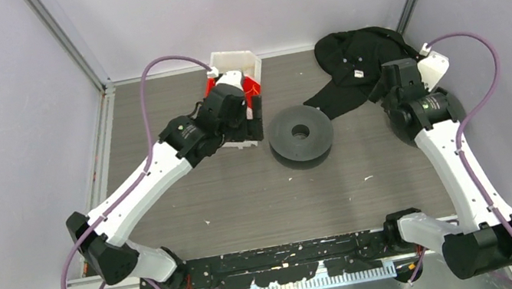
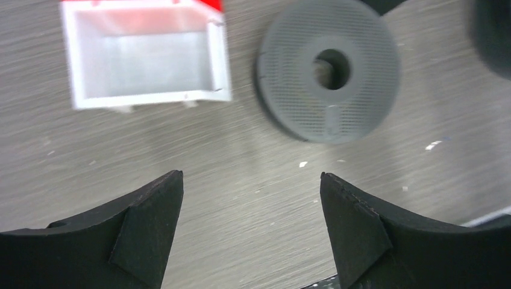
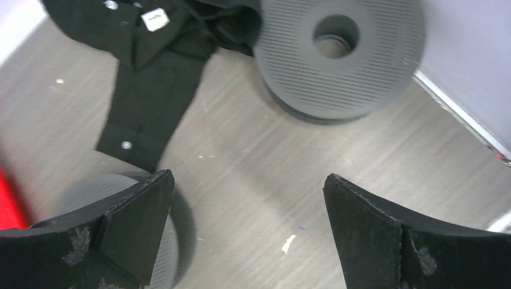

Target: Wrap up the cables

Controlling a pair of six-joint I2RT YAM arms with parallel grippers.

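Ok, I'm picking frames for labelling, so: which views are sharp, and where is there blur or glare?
Top external: sharp, evenly lit, soft shadow under the grey spool. Left wrist: motion-blurred throughout, white bin rim smeared and washed out. Right wrist: upper spool edges smeared, black cloth slightly soft.

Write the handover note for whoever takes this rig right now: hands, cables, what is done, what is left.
Left hand: open, empty, above bare table near the white bin, whose visible compartment is empty.
Right hand: open, empty, above the table near the black garment.
Cables: none visible in any view. One grey spool lies mid-table and a second spool near the side wall; no cable shows on either.
Done: nothing evident.
Left: find the cables, then wrap them.
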